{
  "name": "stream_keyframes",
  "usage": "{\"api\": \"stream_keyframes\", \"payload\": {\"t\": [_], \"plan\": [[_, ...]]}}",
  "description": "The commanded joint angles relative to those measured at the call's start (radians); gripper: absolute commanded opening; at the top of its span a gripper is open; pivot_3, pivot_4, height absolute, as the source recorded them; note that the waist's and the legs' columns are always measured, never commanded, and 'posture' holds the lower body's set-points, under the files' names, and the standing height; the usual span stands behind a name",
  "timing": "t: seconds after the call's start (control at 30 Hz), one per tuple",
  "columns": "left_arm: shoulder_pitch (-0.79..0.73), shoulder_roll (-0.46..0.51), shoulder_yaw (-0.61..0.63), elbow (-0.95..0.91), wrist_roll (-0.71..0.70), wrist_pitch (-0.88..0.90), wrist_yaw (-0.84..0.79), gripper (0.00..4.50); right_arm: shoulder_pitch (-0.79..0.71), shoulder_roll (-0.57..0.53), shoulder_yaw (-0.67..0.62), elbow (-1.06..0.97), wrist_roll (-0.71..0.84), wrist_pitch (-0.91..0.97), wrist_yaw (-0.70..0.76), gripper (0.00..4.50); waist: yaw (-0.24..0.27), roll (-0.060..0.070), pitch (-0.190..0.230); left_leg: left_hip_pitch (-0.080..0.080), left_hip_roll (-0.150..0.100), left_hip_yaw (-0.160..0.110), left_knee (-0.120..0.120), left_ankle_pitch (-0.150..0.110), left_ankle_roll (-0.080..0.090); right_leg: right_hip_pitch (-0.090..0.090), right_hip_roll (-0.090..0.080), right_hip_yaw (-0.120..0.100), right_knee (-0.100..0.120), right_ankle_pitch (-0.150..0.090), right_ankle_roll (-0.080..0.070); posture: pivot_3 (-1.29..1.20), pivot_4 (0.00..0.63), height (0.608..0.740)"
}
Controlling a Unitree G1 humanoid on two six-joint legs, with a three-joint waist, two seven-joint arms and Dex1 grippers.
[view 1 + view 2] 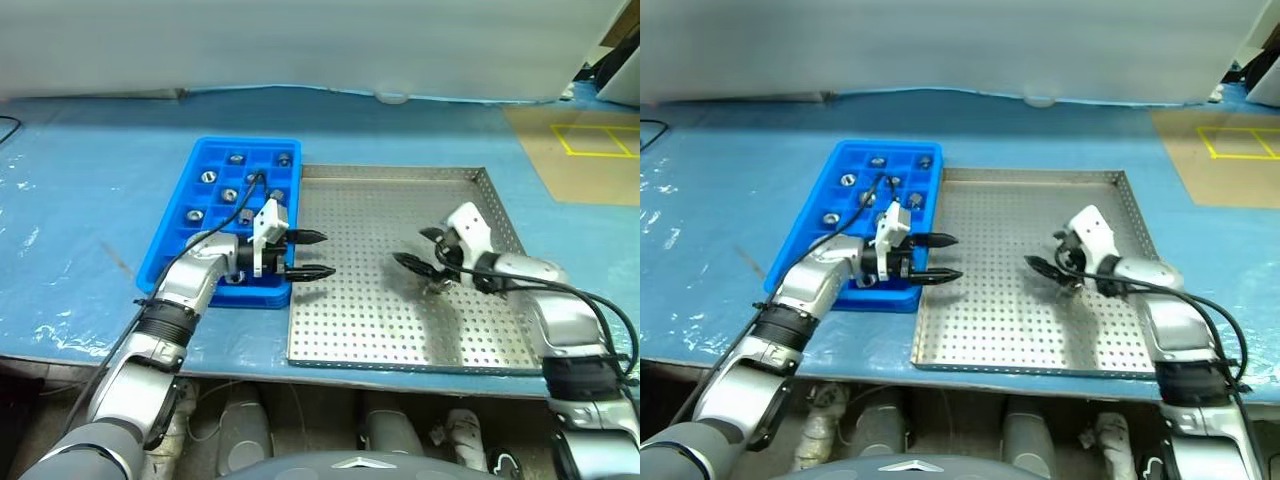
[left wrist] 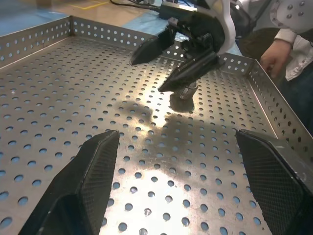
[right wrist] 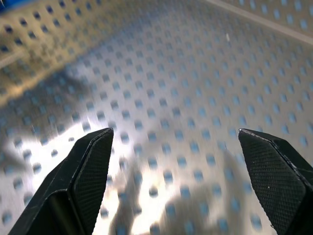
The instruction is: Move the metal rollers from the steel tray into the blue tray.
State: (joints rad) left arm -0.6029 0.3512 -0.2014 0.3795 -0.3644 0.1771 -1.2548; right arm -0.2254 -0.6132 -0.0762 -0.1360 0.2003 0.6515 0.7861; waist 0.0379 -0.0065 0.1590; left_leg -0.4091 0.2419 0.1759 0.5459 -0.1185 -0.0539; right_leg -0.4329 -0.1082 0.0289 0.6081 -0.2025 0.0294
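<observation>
While both end effectors gape empty: one metal roller (image 2: 187, 91) just beneath the right end effector (image 1: 422, 249), on the steel tray (image 1: 380, 320).

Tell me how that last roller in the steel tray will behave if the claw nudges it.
The roller looks like solid metal, so probably heavy for its size. It stands on end under the right claw; tipped, its round side would likely roll across the steel tray. Its smooth shine suggests slippery.
</observation>
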Motion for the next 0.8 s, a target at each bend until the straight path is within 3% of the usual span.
{"api": "stream_keyframes", "payload": {"t": [0.03,0.13,0.17,0.27,0.43,0.63,0.8], "plan": [[-0.025,-0.017,0.001,0.015,0.013,-0.023,-0.026,4.02,0.047,-0.036,-0.006,-0.064,-0.007,0.025,-0.027,4.31,-0.002,0.0,0.0,0.0,0.0,0.001,0.0,0.0,0.0,0.0,0.0,0.0,0.0,0.0,0.0,-0.32,0.15,0.74],[-0.033,-0.028,0.003,0.028,0.022,-0.028,-0.031,4.02,0.085,-0.054,0.002,-0.082,0.001,0.049,-0.033,4.31,-0.002,0.0,0.0,0.0,0.0,0.001,0.0,-0.001,0.001,0.0,0.0,0.001,0.0,0.0,0.0,-0.32,0.15,0.74],[-0.036,-0.031,0.004,0.032,0.024,-0.03,-0.032,4.02,0.09,-0.056,0.001,-0.084,0.003,0.055,-0.038,4.12,-0.002,0.0,0.0,0.0,0.0,0.001,0.0,-0.001,0.001,0.0,0.0,0.001,0.0,0.0,0.0,-0.32,0.15,0.74],[-0.04,-0.037,0.007,0.042,0.033,-0.04,-0.032,4.02,0.095,-0.069,0.017,-0.084,-0.003,0.047,-0.037,3.36,-0.003,0.0,0.0,0.001,0.0,0.001,0.0,-0.001,0.001,0.001,0.0,0.001,0.0,0.0,0.0,-0.32,0.15,0.74],[-0.03,-0.026,0.044,0.029,0.034,-0.054,0.003,4.02,0.014,-0.034,-0.003,-0.077,0.051,0.042,-0.037,1.64,-0.007,0.001,0.0,0.001,0.0,0.001,0.0,-0.001,0.001,0.001,0.0,0.001,0.0,0.0,0.0,-0.27,0.15,0.74],[0.045,0.035,0.106,-0.073,0.013,-0.02,0.062,4.02,-0.174,0.05,0.041,0.006,0.09,-0.021,-0.005,1.66,-0.02,0.001,0.0,0.001,0.001,0.001,0.0,-0.001,0.001,0.0,0.0,0.0,0.0,0.0,-0.001,-0.16,0.15,0.74],[0.16,0.095,0.173,-0.221,-0.003,0.028,0.138,4.02,-0.354,0.15,0.152,0.164,0.068,-0.101,0.067,1.66,-0.005,0.001,0.0,-0.002,0.001,0.001,-0.001,-0.001,0.001,-0.003,0.0,-0.002,0.0,0.0,-0.001,0.01,0.15,0.74]]}}
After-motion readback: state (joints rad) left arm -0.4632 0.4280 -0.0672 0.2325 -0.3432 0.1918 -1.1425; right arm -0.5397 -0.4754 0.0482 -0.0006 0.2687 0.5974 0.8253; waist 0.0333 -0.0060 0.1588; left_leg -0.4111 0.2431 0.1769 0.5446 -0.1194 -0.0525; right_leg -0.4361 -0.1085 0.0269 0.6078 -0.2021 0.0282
